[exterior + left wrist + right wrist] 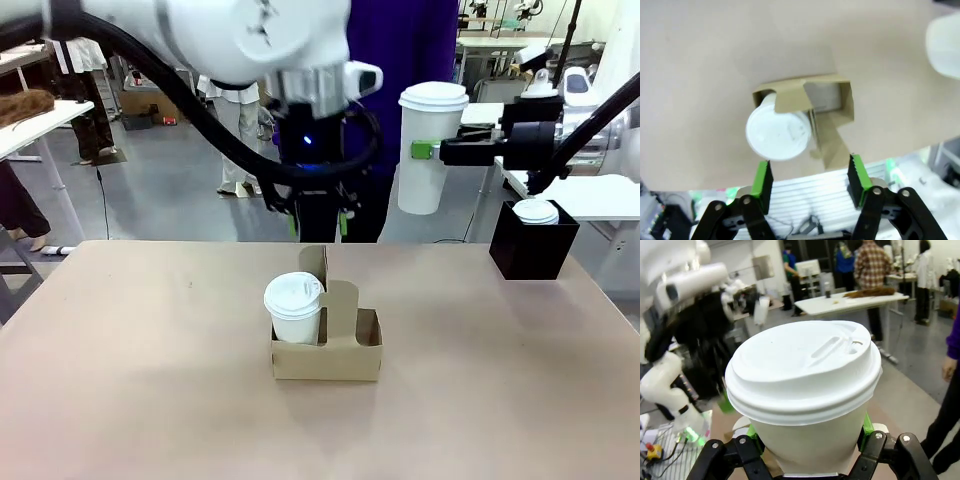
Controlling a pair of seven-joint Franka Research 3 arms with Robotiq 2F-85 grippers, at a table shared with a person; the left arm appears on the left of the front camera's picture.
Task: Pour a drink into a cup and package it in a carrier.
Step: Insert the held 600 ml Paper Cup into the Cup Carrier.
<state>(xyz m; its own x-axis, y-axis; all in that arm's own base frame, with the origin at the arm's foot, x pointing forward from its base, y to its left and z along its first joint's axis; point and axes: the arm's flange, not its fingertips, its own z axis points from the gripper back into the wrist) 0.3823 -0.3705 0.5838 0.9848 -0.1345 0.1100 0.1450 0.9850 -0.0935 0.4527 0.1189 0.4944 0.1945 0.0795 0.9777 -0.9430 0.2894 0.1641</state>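
ok so here's where I'm at; my left pincer (809, 160) hangs right over the carrier (345, 355) with its fingers apart and nothing between them, so the first cup (295, 300) sits on its own in the left slot, lid on, upright, snug against the central handle; I'd guess that slot's there precisely so the cup can't tip on the worktop (150, 380); my right pincer (428, 150) is clamped around the second cup (805, 390), gripped on the sides below the lid so the top stays level, and it's held high, to the right of and farther back than the carrier, well apart from it; looks to me like it's waiting for my left arm to clear out, since the right slot is empty and that's where it should go; count: two cups, both lidded (can't see the drink inside either), one carrier, one black box (530, 255) at the far right with a white lid (536, 210) on top.
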